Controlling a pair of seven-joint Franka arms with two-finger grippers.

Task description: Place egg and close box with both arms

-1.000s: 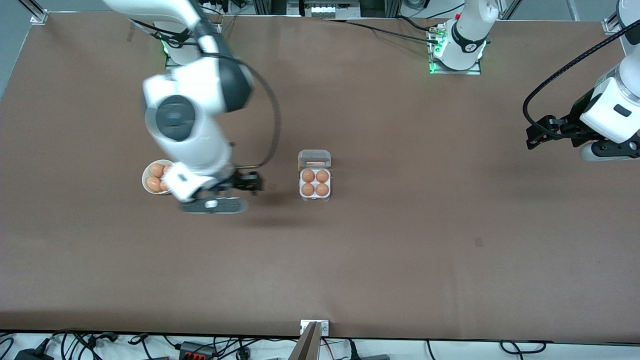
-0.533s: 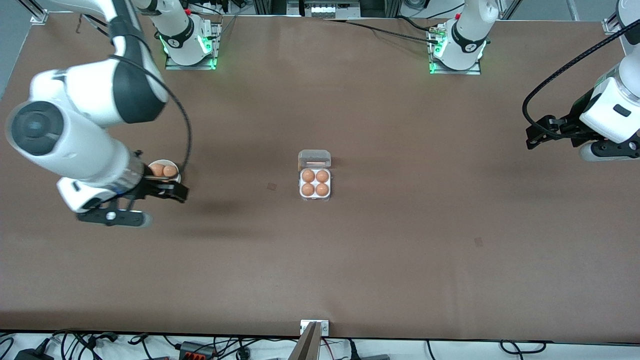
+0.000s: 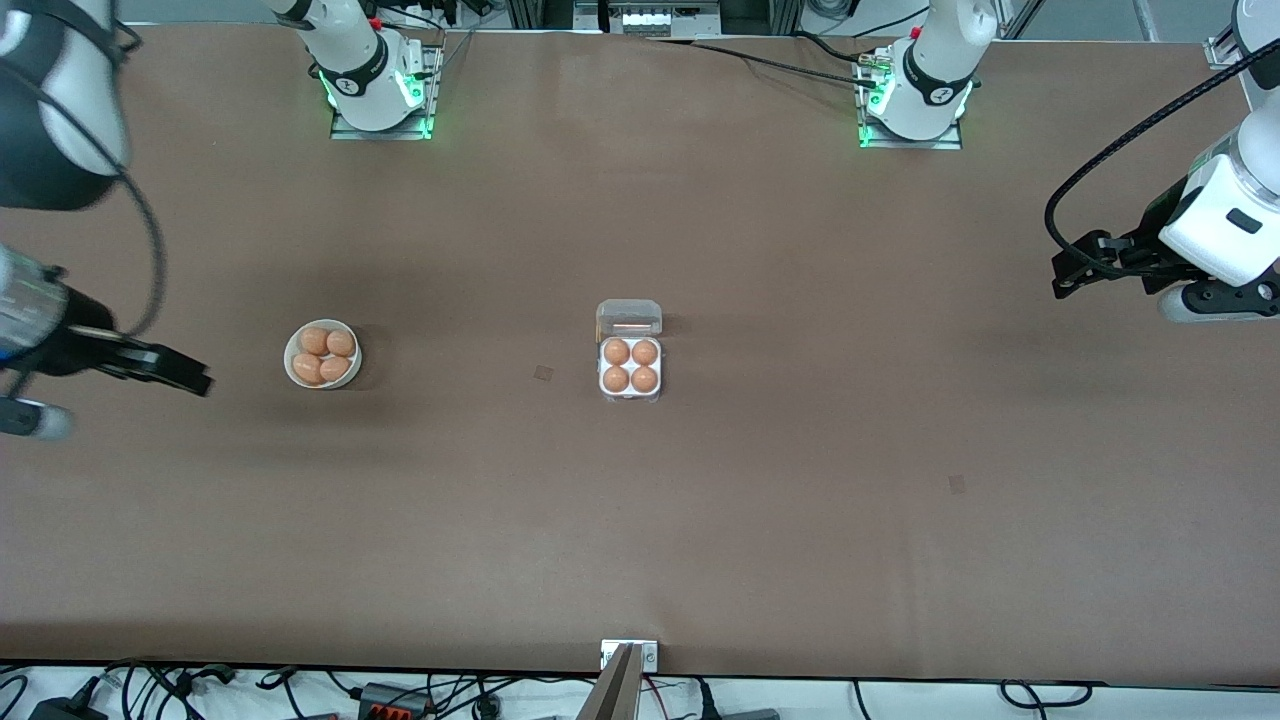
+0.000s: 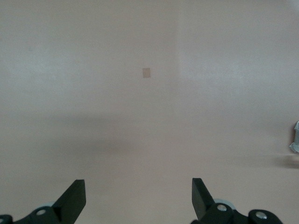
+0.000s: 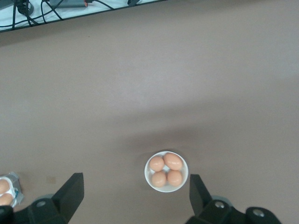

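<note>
Box (image 3: 630, 362), item one: where, and in what state?

— Mid-table, lid hinged back at its twelve o'clock edge. Four cells, four brown eggs; none vacant. Not yet shut.

— Bowl (image 3: 323, 354)?

— One, white, at the box's nine o'clock, well apart. Eggs in it: four.

— Right gripper (image 3: 165, 370)?

— One second ago it hung between bowl and box; it has since swung out to the bowl's nine o'clock, over bare table at the right arm's end. Jaws wide, empty; its wrist view shows the bowl (image 5: 166, 171) between them, far below.

— Left gripper (image 3: 1085, 262)?

— Unmoved, waiting over the left arm's end, at the box's three o'clock. Jaws wide, holding nothing.

— Meaning?

— Judged: filling looks finished; closing the lid remains, and both arms stand far from it.
</note>
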